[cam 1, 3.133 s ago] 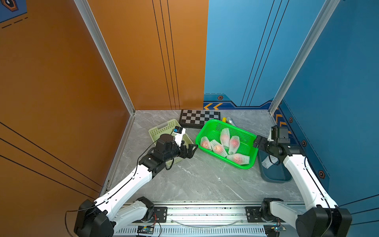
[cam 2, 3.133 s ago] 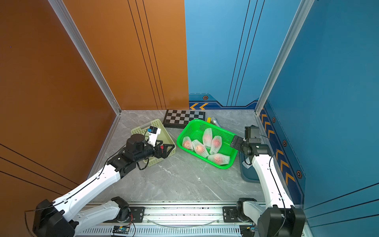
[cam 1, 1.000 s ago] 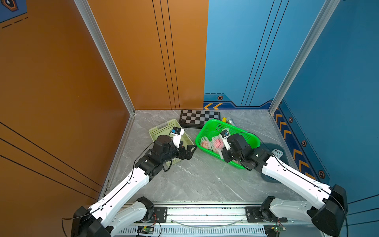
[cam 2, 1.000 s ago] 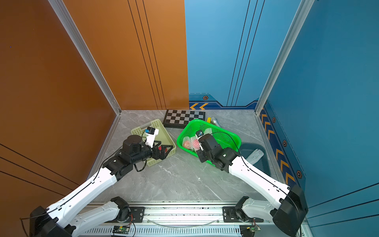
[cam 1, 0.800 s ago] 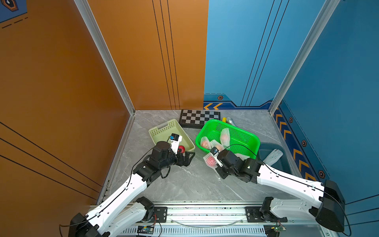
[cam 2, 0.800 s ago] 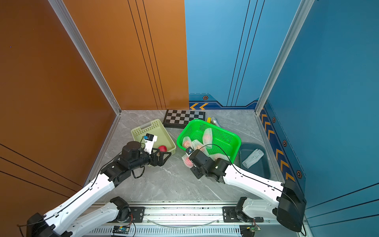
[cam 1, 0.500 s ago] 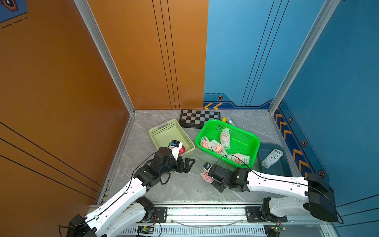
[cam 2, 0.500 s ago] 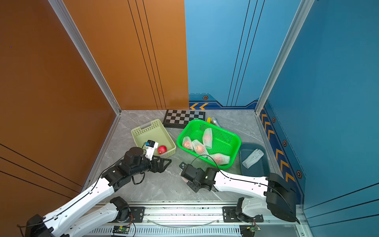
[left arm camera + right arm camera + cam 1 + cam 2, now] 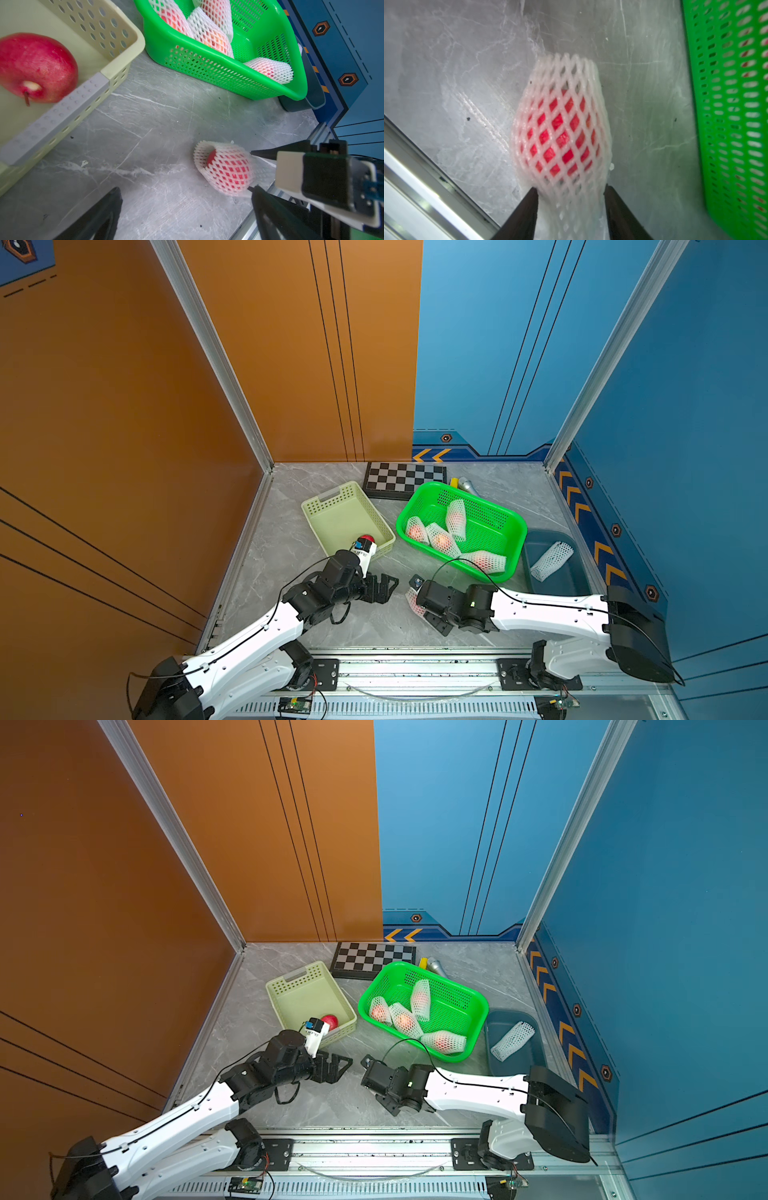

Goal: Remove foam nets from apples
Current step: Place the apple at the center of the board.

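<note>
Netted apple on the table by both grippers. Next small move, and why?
Probably ease the open left gripper toward the open mouth of the foam net, where the apple peeks out. It lies on the table facing that gripper, and the right gripper flanks its tail end, jaws apart.

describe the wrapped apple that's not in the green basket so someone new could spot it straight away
Find the green basket on the grey table. In front of it, toward the rail, one netted apple lies on the bare stone between the open jaws of the right gripper. It is the only wrapped apple outside the basket.
</note>
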### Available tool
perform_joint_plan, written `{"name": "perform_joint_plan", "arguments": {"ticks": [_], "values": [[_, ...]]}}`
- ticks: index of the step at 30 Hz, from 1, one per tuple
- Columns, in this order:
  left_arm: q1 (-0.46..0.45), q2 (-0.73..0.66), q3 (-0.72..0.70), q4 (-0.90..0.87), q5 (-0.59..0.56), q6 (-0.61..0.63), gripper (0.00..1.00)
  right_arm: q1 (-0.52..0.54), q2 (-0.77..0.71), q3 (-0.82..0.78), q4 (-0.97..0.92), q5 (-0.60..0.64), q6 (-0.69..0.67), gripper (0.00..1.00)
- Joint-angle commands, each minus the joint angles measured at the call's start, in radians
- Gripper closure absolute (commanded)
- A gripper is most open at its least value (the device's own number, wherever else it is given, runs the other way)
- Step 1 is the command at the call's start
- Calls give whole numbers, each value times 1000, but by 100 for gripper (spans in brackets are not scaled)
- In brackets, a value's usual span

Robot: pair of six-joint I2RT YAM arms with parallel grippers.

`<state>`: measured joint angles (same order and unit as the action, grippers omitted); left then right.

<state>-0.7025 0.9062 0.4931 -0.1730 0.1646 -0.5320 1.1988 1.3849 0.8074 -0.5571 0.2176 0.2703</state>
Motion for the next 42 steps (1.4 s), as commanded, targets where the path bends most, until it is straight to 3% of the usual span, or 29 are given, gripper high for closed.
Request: {"name": "perform_joint_plan", "arguments": {"ticks": [1,5,9,18,25,31,42], "values": [[-15,17,-22,62,2,-19,2,-1,-22,-1,-12,-18,7,28],[-20,53,-24,90,1,-19,2,-34,-30,10,-6,-114,5,10],[-23,68,-27,111,0,-21,2,-69,-23,19,4,-181,17,2],[-23,65,-39,125,-4,-20,2,-96,25,35,62,-318,26,0],[-22,46,-49,124,-13,-23,2,-96,122,77,69,-287,52,0],[-19,27,-54,113,-22,-16,2,-95,166,92,82,-265,70,15],[-14,33,-66,121,-18,-16,2,-94,164,88,135,-292,34,62]]}}
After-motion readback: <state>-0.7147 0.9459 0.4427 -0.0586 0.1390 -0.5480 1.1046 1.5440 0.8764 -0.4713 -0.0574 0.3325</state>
